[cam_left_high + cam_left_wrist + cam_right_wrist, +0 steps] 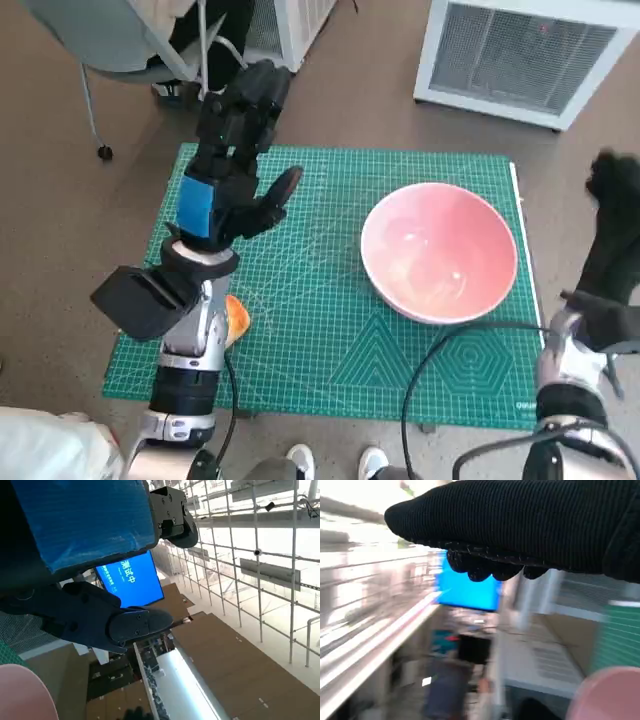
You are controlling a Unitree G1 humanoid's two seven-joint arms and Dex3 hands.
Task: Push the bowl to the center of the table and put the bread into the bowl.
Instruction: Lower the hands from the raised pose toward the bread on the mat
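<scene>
From the head view, the pink bowl point(439, 252) sits right of middle on the green mat point(330, 330); it looks hard, smooth and likely slippery, so pushing low on its outer wall seems safest. The bread point(237, 318), probably soft and light, peeks out beside the left forearm. The left hand point(232, 165) hovers with fingers apart, holding nothing. The right hand point(617, 240) hangs off the mat's edge.

The left wrist view shows spread fingers point(135, 625), a blue screen point(131, 577) and scaffolding.

The right wrist view is blurred; I cannot tell the glove's point(530, 525) grip.
</scene>
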